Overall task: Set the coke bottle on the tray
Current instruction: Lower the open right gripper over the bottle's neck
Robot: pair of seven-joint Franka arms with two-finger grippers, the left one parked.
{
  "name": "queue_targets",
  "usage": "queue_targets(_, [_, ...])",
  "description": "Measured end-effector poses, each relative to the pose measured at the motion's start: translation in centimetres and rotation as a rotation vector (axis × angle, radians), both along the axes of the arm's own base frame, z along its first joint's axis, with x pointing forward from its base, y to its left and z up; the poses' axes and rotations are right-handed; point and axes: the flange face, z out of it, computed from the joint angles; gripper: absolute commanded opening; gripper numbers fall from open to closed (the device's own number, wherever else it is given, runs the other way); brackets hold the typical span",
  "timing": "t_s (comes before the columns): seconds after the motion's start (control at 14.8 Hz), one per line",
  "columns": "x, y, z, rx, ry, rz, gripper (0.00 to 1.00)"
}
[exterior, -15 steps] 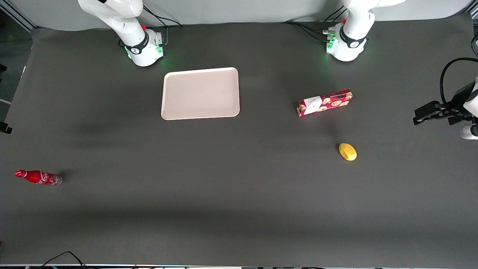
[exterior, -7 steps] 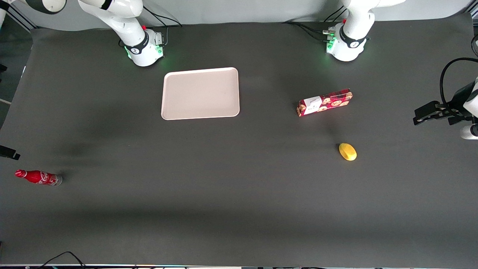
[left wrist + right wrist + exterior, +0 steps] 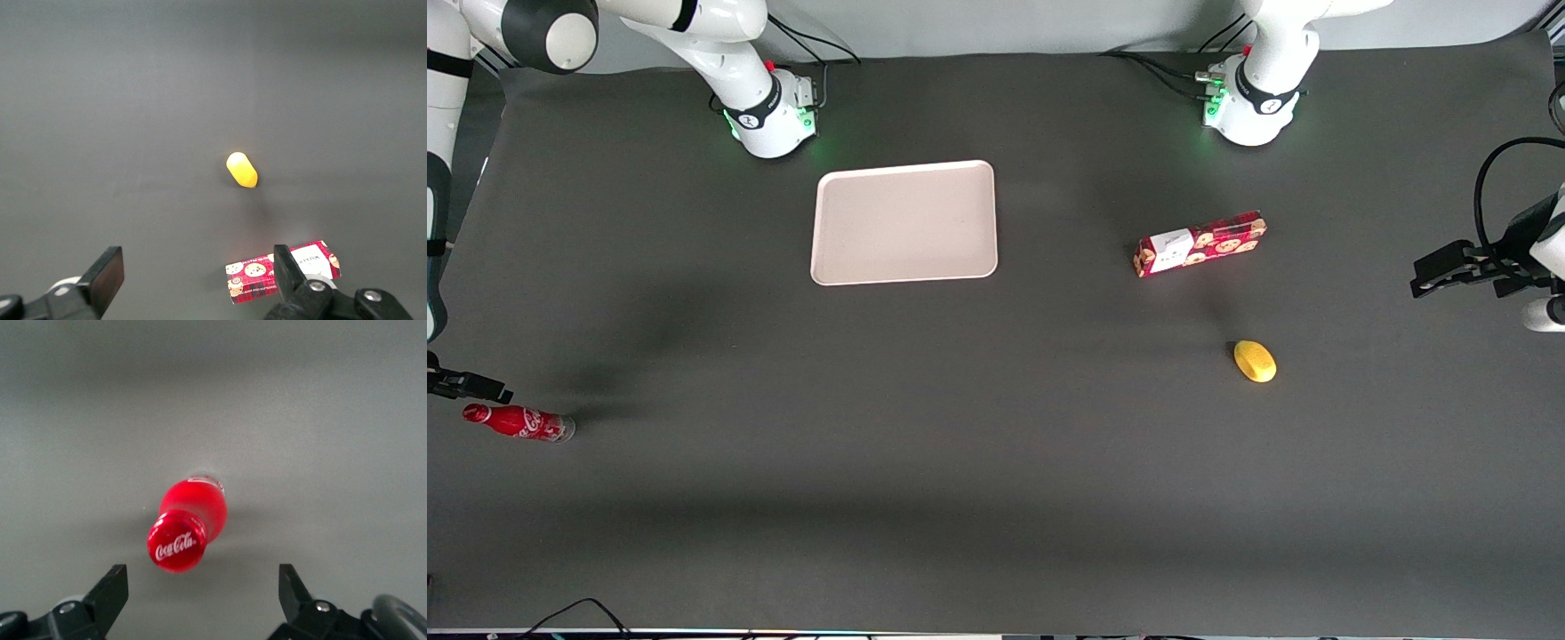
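I've got the gripper [image 3: 200,597] above the coke bottle [image 3: 189,530], fingers spread wide and empty; wrist cam looks down on the red cap, which sits between the two fingertips' line but nearer one finger [image 3: 110,590] than the other. Bottle stands upright on the dark mat, untouched as far as I can tell. In the front view the gripper [image 3: 467,387] is at the working arm's end of the table, just above the bottle [image 3: 519,422]. Step in hand, as I read it: approach, pre-grasp. Next I'd centre the cap between the fingers, drop down around the body, close. It's slim and tall, so an off-centre finger could tip it. The tray [image 3: 904,222] is well apart from the gripper, farther from the front camera and toward table centre, nothing on it. Cookie box [image 3: 1200,243] and yellow object [image 3: 1255,361] lie farther still, toward the parked arm's end, out of my carry path.
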Motion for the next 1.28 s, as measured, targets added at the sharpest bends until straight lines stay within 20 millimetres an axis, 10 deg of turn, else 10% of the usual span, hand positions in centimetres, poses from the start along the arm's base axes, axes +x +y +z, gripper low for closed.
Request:
queue_targets(0.4, [1.6, -0.1, -0.4, -0.024, -0.005, 0.017, 0.82])
queue_targets(0.81, [2.0, -0.2, -1.0, -0.032, -0.019, 0.013, 0.0])
queue_targets(1.28, [2.2, 0.1, -0.9, -0.031, -0.021, 0.018, 0.0])
